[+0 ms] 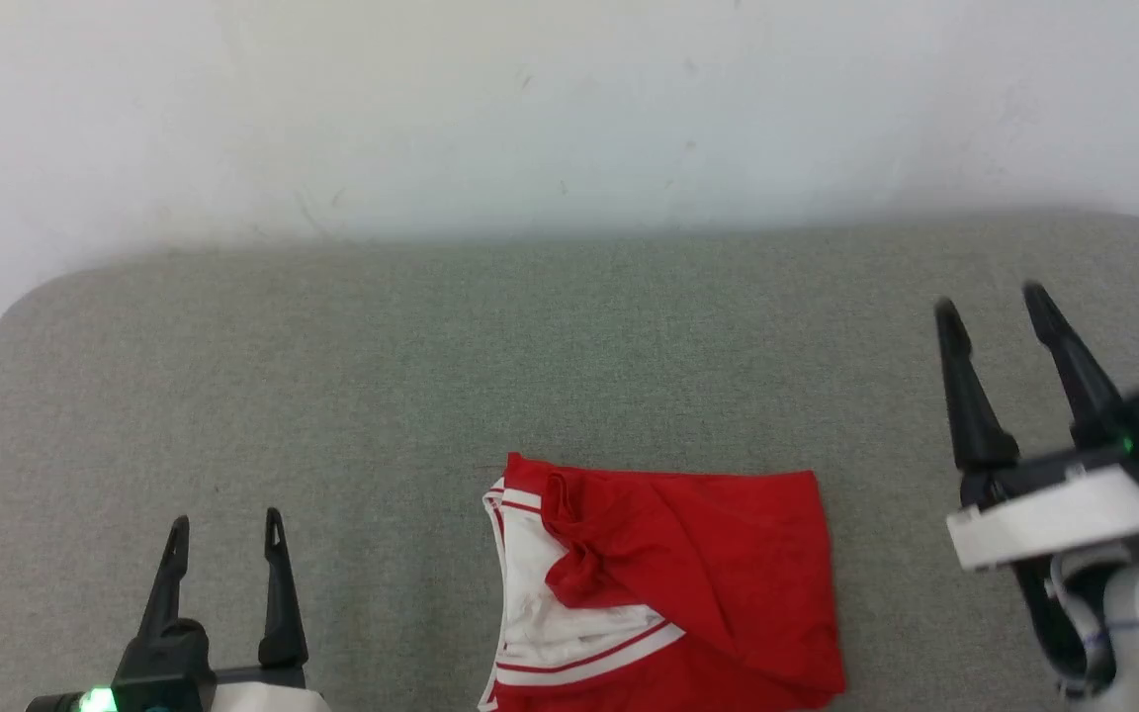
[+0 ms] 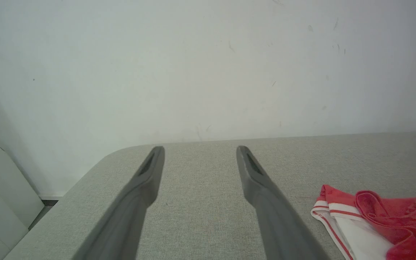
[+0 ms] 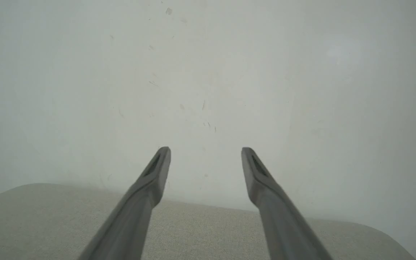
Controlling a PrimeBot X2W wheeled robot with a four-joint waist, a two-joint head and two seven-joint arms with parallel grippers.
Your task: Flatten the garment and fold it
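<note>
- Garment [image 1: 718, 554]: red, roughly folded, white sleeve showing, front centre of bench [image 1: 431, 376].
- Left wrist view: striped sleeve hem [image 2: 332, 211] at lower right.
- Left end effector [image 1: 226, 520] and right end effector [image 1: 989, 301]: fully open, empty, either side of the cloth, clear of it.
- Right wrist view: bench rim, wall [image 3: 208, 72].

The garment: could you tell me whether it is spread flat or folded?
Folded over, rumpled: the garment shows red cloth overlapping a white sleeve.

Garment on table, a claw to either side.
The garment [image 1: 718, 554] lies on the table [image 1: 431, 376], centre, toward its near edge. Left claw [image 1: 226, 520] is well left of it, right claw [image 1: 990, 302] to its right and farther back. The wall [image 1: 530, 119] stands behind the table.
</note>
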